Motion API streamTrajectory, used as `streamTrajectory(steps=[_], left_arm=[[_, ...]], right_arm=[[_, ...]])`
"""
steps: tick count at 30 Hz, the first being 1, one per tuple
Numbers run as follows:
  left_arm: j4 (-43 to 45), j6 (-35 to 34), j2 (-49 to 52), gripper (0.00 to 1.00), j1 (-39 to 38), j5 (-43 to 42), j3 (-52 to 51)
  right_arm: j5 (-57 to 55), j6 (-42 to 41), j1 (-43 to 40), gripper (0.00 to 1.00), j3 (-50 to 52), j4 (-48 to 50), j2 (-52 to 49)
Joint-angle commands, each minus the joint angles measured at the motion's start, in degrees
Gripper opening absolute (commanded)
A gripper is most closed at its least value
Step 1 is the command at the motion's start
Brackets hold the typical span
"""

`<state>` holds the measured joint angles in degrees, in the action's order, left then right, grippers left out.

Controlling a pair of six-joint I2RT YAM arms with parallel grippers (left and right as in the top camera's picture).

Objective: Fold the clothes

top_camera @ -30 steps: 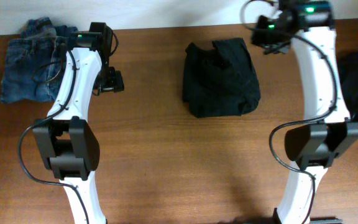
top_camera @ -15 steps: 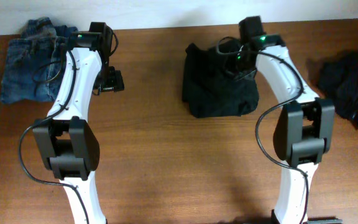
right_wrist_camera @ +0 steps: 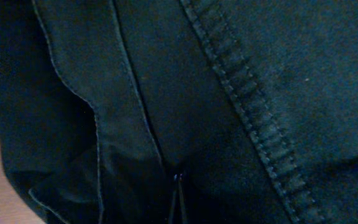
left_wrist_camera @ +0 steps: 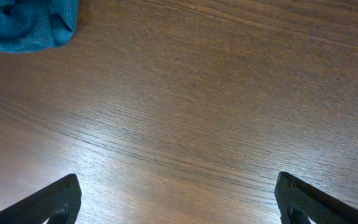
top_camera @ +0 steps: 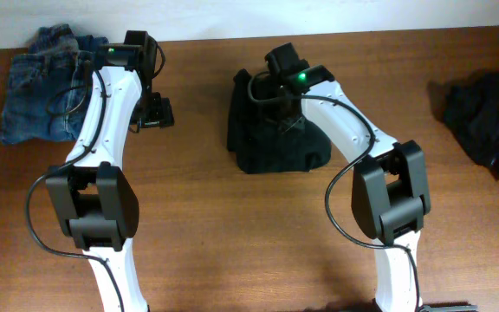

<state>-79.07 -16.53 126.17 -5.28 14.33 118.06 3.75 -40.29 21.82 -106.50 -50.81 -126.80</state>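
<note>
Wooden table (top_camera: 197, 225) bears a folded black garment (top_camera: 271, 152). On it sits the right gripper (top_camera: 275, 97), grip unreadable. Well left of it, the left gripper (left_wrist_camera: 179, 204) gapes wide.

The brown wooden table (top_camera: 206, 208) carries three lots of clothing straight on its top, all well apart: folded jeans (top_camera: 37, 87) at 10 o'clock by the far edge, a folded black garment (top_camera: 275, 152) near 12 o'clock, and a loose dark heap (top_camera: 488, 121) at 2 o'clock.
</note>
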Motion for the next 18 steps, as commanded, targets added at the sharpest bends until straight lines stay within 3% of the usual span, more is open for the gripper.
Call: streamTrajectory(steps=[1,8,14,18], left_arm=[[0.0,-0.6,0.5,0.99,0.2,-0.6,-0.3],[0.0,-0.6,0.5,0.99,0.2,-0.7,-0.3],[0.0,-0.6,0.5,0.99,0.2,-0.6,-0.3],[0.0,-0.6,0.5,0.99,0.2,-0.6,-0.3]], right_arm=[[-2.1,-2.4,1.4,0.05,3.4,0.2,-0.3],[-2.3,-9.1,1.5,0.04,16.7,8.3,-0.3],[-1.5,-9.4,1.4,0.04,14.7,8.2,0.5],[-3.3,-4.5,1.4,0.04,10.3,7.9,3.6]])
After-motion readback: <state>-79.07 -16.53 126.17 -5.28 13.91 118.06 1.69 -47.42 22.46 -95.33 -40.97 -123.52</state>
